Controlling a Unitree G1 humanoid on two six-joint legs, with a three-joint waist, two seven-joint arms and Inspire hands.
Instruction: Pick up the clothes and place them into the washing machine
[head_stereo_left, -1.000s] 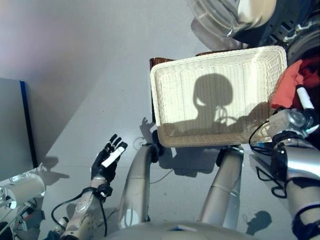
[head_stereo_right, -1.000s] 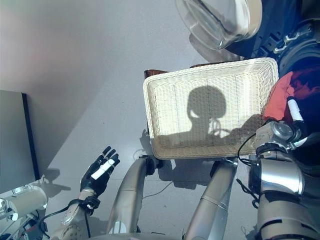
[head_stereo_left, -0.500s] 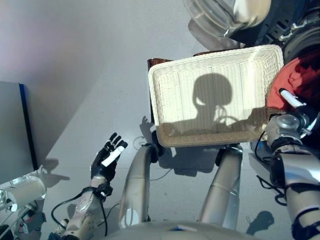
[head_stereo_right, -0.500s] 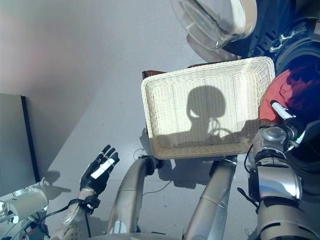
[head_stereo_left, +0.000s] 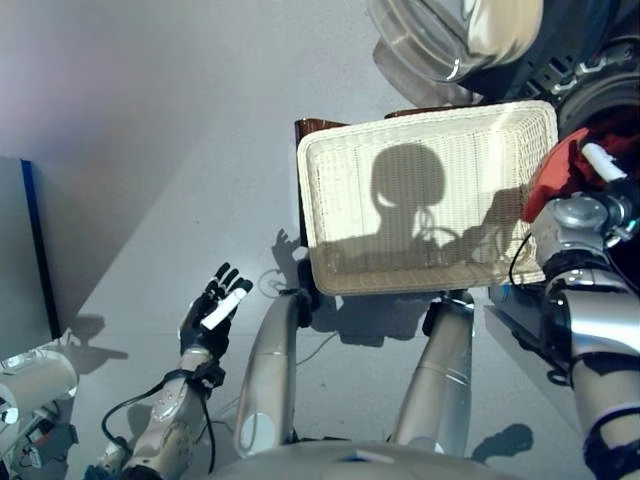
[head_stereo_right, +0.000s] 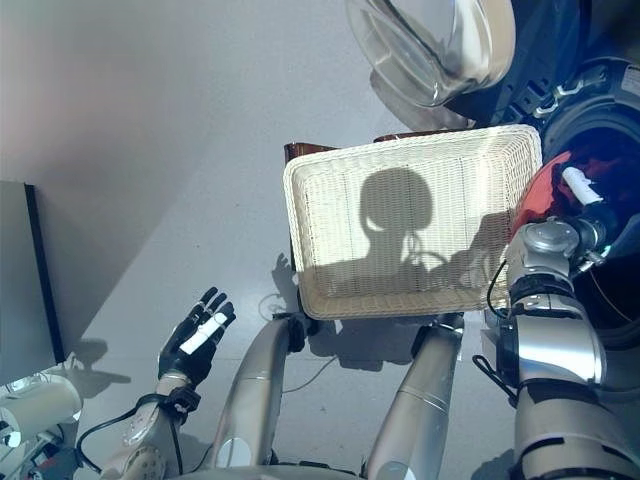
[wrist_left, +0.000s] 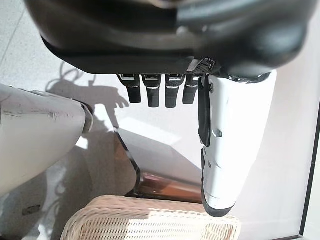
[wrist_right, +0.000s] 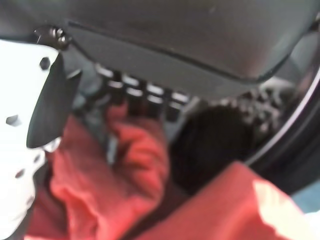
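Right hand (head_stereo_right: 583, 198) beside basket (head_stereo_right: 410, 225), open on red cloth (wrist_right: 120, 185), fingertips hidden in folds. Drum (head_stereo_right: 610, 110) cut off. Left hand (head_stereo_left: 210, 315) spread, empty.

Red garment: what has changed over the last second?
The right hand has carried the red garment further toward the washing machine's drum opening, its fingers open against the cloth. The wicker basket stays empty; the left hand stays open and idle.
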